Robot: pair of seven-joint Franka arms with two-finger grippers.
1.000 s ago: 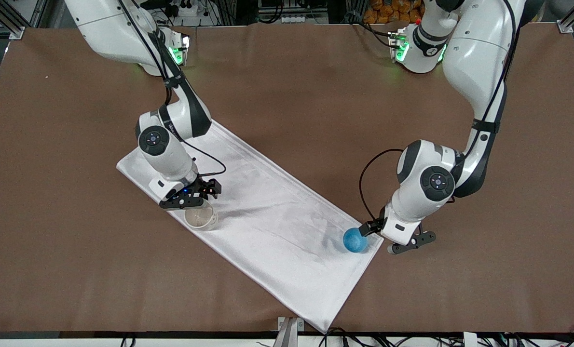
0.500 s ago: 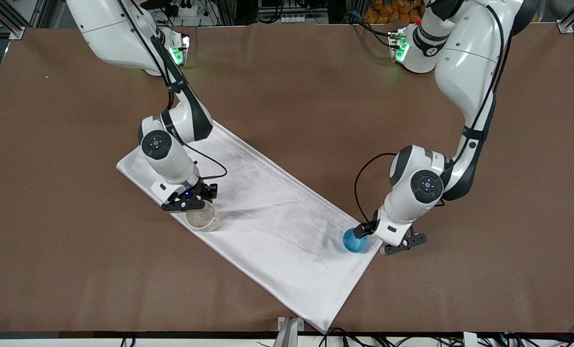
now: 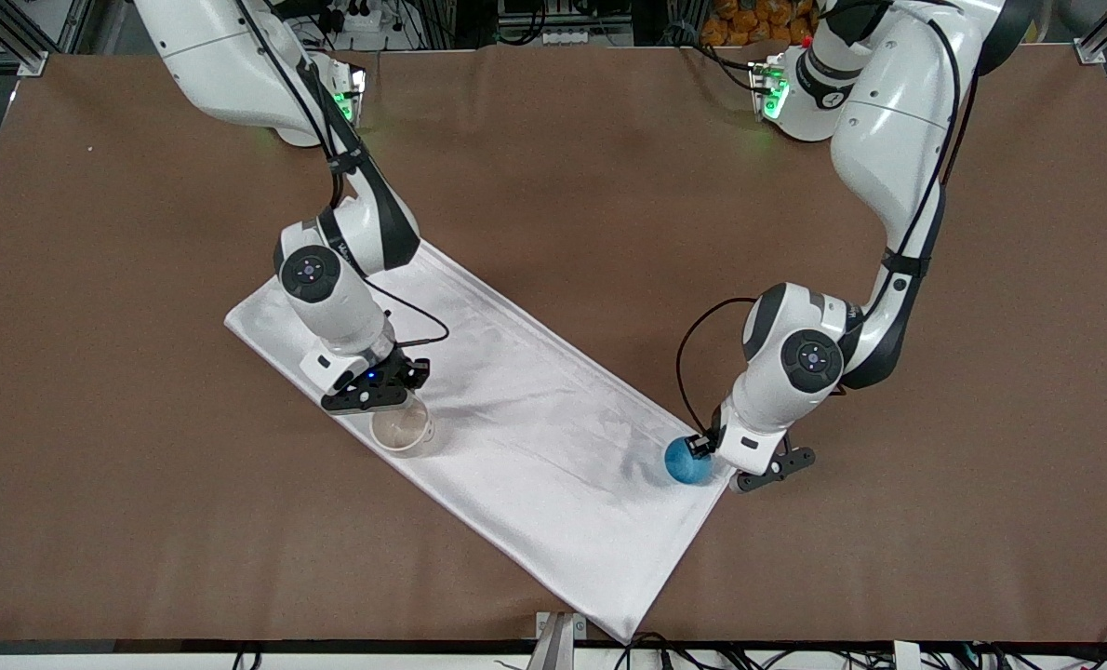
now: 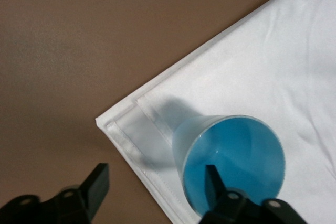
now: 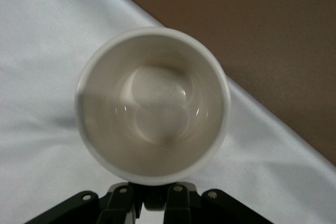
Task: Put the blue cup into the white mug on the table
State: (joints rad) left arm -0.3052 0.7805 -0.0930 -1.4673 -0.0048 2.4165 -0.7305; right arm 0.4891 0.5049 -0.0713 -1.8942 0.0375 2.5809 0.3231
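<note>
The blue cup [image 3: 685, 462] [image 4: 236, 161] stands upright on the cloth's corner toward the left arm's end of the table [image 3: 144, 512]. My left gripper [image 3: 708, 453] [image 4: 156, 183] is low at it and open. One finger [image 4: 212, 181] reaches inside the cup and the other [image 4: 97, 184] stays outside, clear of the wall. The white mug [image 3: 403, 430] [image 5: 152, 103] is upright and empty, over the cloth's end toward the right arm. My right gripper [image 3: 375, 389] [image 5: 152, 196] is shut on its rim. I cannot tell whether the mug is off the cloth.
A long white folded cloth [image 3: 535, 437] lies slantwise across the middle of the brown table. Bare brown surface surrounds it on all sides. Cables trail from both wrists above the cloth.
The right gripper has shut on the mug's rim, and the mug has shifted with it a little toward the front camera. The left gripper has moved onto the blue cup's rim.
</note>
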